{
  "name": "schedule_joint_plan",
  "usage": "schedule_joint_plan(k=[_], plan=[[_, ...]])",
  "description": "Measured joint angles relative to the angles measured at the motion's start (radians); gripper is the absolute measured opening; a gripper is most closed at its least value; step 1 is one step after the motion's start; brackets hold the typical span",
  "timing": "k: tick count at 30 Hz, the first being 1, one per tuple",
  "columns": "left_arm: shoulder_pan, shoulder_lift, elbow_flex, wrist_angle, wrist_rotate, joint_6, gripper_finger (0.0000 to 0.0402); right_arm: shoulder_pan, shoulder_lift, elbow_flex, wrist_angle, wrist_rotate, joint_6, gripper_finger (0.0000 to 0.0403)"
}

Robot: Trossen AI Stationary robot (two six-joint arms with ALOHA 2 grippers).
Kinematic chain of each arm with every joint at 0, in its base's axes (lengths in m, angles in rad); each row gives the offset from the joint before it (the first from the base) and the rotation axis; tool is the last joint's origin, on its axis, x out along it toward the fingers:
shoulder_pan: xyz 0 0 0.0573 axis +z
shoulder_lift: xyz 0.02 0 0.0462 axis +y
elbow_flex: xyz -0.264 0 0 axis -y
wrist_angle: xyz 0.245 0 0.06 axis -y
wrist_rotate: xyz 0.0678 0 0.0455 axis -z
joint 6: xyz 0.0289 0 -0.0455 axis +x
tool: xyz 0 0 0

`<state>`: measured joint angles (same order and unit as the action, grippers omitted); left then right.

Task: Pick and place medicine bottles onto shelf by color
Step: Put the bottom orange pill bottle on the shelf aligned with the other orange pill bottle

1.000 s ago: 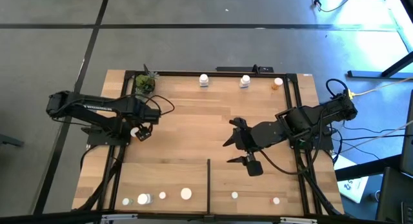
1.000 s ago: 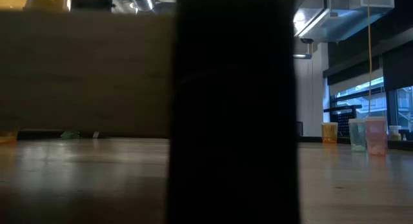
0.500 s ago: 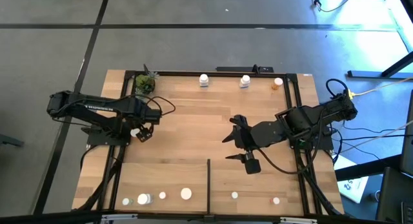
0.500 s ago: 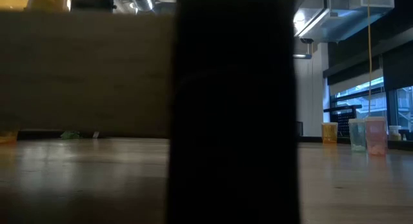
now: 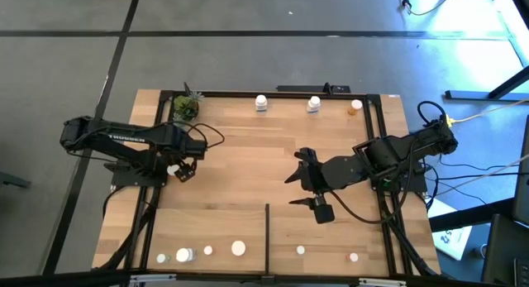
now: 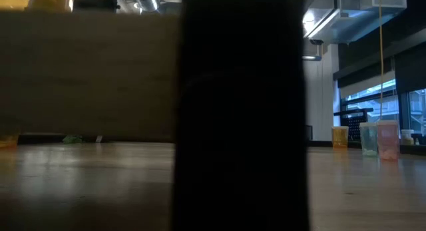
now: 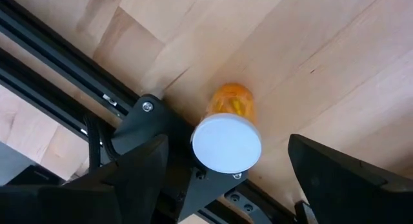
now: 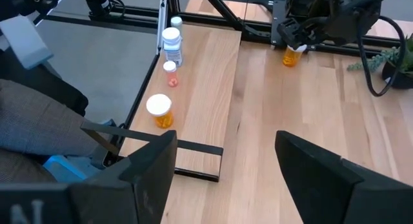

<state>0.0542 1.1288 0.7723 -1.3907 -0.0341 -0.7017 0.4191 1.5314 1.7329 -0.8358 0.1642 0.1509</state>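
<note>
An orange medicine bottle (image 7: 227, 130) with a white cap stands upright on the light-wood table top, at its left edge beside a black bracket. My left gripper (image 7: 226, 150) points down over it, open, one finger on either side of the cap and clear of it; from above this shows as a white cap (image 5: 173, 169) under the gripper (image 5: 178, 171). My right gripper (image 5: 291, 193) hangs open above the middle right of the table top, holding nothing. Three bottles (image 5: 313, 104) stand along the far edge and several more (image 5: 238, 248) along the near edge.
A thin black divider strip (image 5: 267, 237) runs in from the near edge. A small potted plant (image 5: 187, 107) sits at the far left corner. In the right wrist view a person's grey trouser leg (image 8: 39, 121) shows beyond the near-edge bottles (image 8: 159, 111). A dark post (image 6: 243, 111) blocks the low view.
</note>
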Motion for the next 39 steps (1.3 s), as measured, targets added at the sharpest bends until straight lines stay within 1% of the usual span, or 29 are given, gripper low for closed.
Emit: schedule_joint_plan(k=[7,13,29,39], plan=[[-0.044,0.05,0.001,0.001,0.0,-0.003,0.0314,0.0,0.0,0.0,-0.007,0.0,-0.002,0.0264],[-0.076,0.131,0.001,0.0,0.0,-0.003,0.0314,0.0,0.0,0.0,-0.007,0.0,-0.003,0.0264],[-0.077,0.317,0.001,0.0,0.0,-0.003,0.0314,0.0,0.0,0.0,-0.007,0.0,-0.005,0.0264],[-0.077,0.38,0.001,0.004,-0.006,0.005,0.0314,0.0,0.0,0.0,-0.007,0.0,-0.006,0.0264]])
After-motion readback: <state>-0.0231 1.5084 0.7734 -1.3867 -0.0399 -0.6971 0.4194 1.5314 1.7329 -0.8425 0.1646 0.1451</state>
